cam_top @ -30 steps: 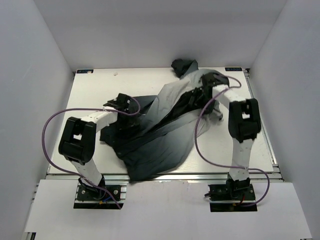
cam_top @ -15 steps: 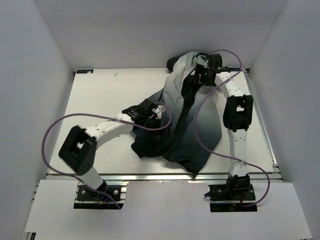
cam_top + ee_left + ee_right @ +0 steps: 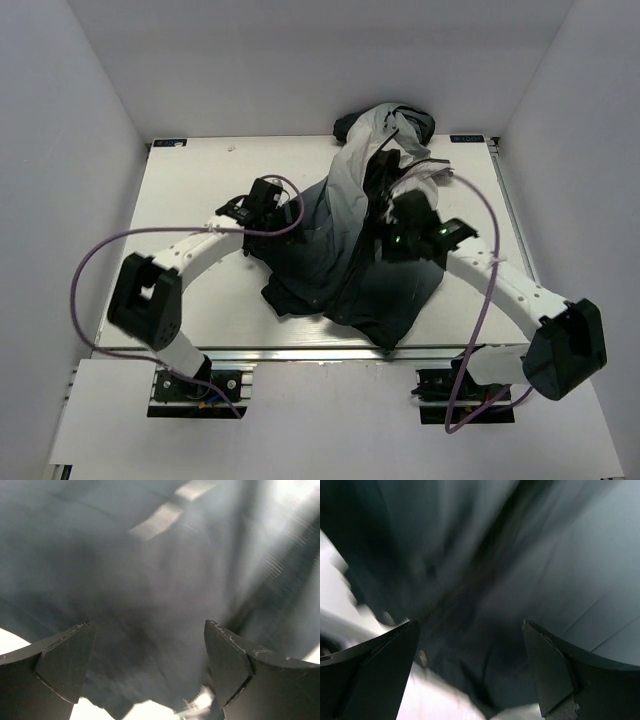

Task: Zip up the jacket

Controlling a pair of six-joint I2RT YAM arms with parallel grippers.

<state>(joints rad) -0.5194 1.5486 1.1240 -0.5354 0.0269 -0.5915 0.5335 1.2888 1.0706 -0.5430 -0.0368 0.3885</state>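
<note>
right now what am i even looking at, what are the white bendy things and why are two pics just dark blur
The wide picture looks down from above on a white table. The two white jointed things are robot arms bolted at its near edge: the left arm and the right arm. Between them lies a crumpled jacket, light grey fading to black. The two dark pictures come from cameras on the wrists, each looking past its own claw: the left claw and the right claw. Both claws are open above the blurred fabric and hold nothing.
</note>
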